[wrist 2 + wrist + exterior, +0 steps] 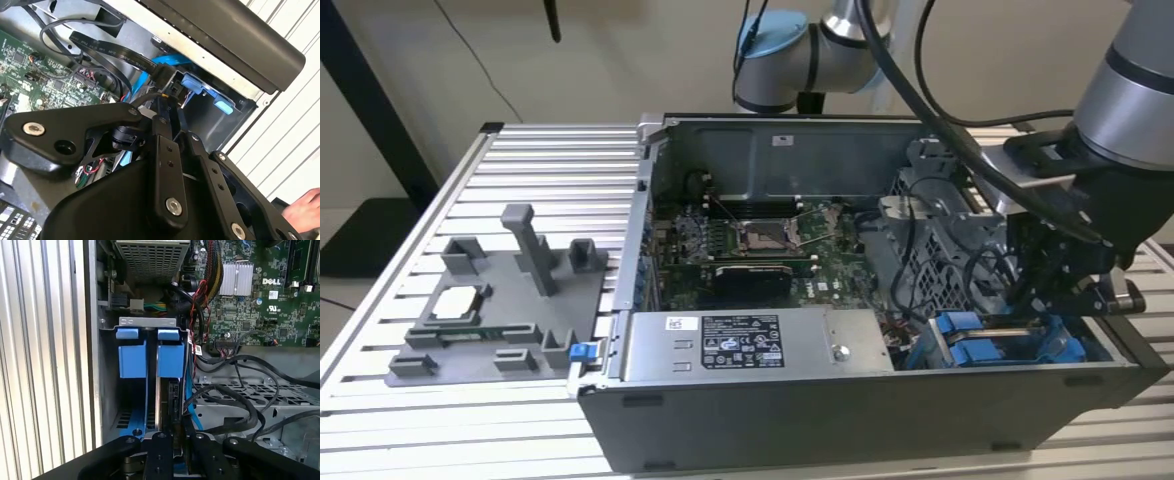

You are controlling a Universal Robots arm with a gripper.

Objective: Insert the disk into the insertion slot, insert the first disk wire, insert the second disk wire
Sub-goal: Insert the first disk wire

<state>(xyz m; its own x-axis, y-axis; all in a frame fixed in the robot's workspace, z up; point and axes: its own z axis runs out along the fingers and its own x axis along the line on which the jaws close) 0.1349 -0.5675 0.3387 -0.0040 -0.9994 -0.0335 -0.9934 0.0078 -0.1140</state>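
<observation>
The disk (170,362) sits seated in the insertion slot (107,390) at the exterior view's right, while the tool (176,434), whose grip I cannot tell, is at a black wire connector (172,86) by the disk's end, wiring apparently unfinished.

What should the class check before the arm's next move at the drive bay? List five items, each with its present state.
1. Disk seated in insertion slot: ok.
2. Black wire connector fully plugged in: cannot tell.
3. Gripper holding that connector: cannot tell.
4. Loose black cables clear of the disk's end: not ok, they crowd it.
5. Person's hand clear of the gripper: not ok, it is close in the second wrist view.
</observation>
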